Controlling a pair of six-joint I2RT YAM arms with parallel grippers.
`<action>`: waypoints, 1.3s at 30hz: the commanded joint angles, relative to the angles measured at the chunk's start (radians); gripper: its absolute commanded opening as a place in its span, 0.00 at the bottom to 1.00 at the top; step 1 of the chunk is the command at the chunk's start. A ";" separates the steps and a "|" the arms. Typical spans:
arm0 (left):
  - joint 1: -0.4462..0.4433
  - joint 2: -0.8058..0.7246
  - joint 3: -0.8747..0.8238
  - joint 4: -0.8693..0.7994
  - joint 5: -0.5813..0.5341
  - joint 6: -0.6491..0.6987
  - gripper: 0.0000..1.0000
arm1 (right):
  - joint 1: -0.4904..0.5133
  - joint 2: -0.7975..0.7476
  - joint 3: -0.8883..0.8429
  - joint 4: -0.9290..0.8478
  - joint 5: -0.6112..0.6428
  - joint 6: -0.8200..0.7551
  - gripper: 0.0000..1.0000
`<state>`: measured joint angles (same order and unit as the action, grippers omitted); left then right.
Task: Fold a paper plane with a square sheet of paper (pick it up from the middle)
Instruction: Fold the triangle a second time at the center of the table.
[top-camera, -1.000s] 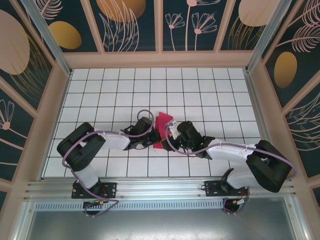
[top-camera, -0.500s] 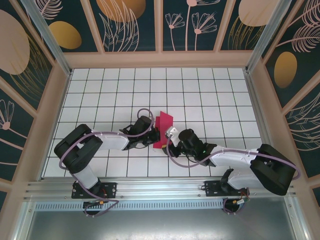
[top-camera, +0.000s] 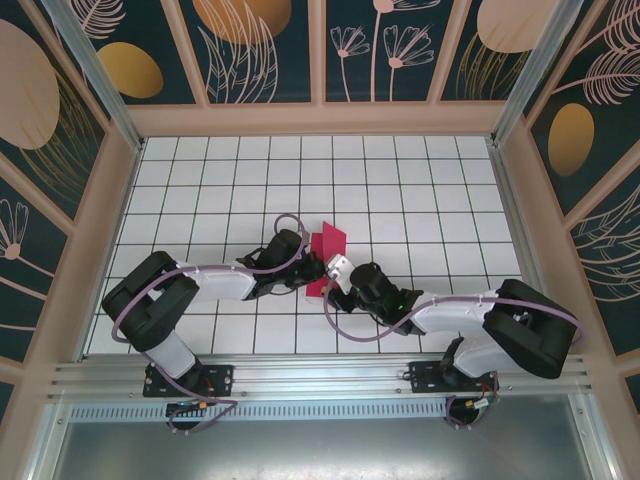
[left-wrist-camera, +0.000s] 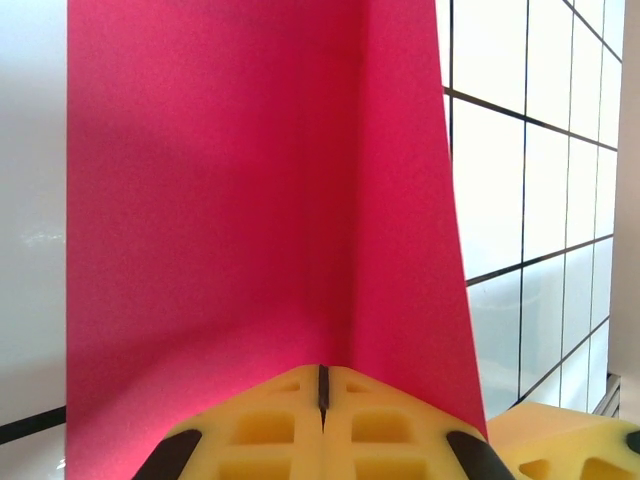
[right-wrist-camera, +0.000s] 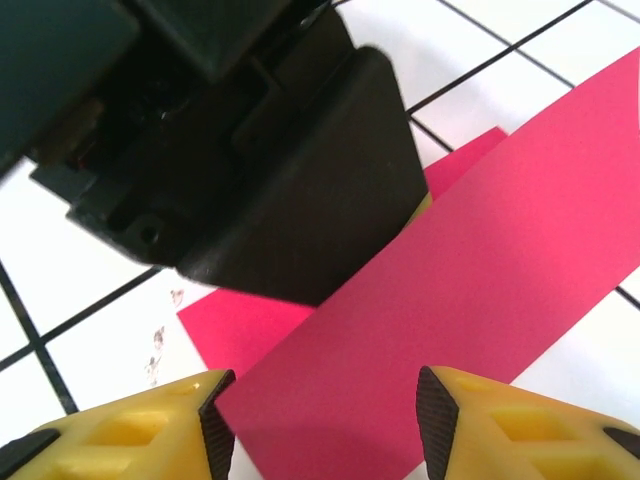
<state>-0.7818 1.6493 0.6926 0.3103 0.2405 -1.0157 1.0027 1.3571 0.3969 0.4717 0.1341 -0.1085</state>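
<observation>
The square sheet of paper (top-camera: 327, 246) is magenta-red and bent into a fold, standing partly up off the white grid table. In the left wrist view the paper (left-wrist-camera: 250, 180) shows a vertical crease, and my left gripper (left-wrist-camera: 322, 395) is shut over its middle. In the top view my left gripper (top-camera: 309, 270) sits at the paper's left side and my right gripper (top-camera: 333, 276) at its lower right. In the right wrist view my right gripper (right-wrist-camera: 325, 425) is open, its yellow fingers (right-wrist-camera: 205, 425) on either side of a flap of the paper (right-wrist-camera: 430, 290).
The white tiled table (top-camera: 400, 180) stretches back and to both sides, ringed by patterned walls (top-camera: 260, 50) and metal posts. The left gripper's black body (right-wrist-camera: 260, 150) hangs close above the paper, just ahead of my right fingers.
My right wrist has drawn back toward the near edge and swung left, its fingers now pointing at the paper's lower right edge. The left gripper stays shut over the paper.
</observation>
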 joint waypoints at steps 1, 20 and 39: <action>-0.005 -0.022 0.024 0.002 0.019 0.002 0.05 | 0.012 0.016 0.005 0.086 0.058 -0.024 0.51; -0.005 -0.061 0.006 -0.071 -0.077 -0.006 0.08 | -0.030 -0.023 -0.009 0.077 -0.031 0.094 0.00; -0.006 -0.035 0.017 -0.111 -0.084 -0.005 0.07 | -0.291 0.094 0.046 0.129 -0.545 0.542 0.00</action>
<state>-0.7822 1.6222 0.6964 0.2314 0.1833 -1.0153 0.7170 1.4376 0.4095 0.5434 -0.3260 0.3206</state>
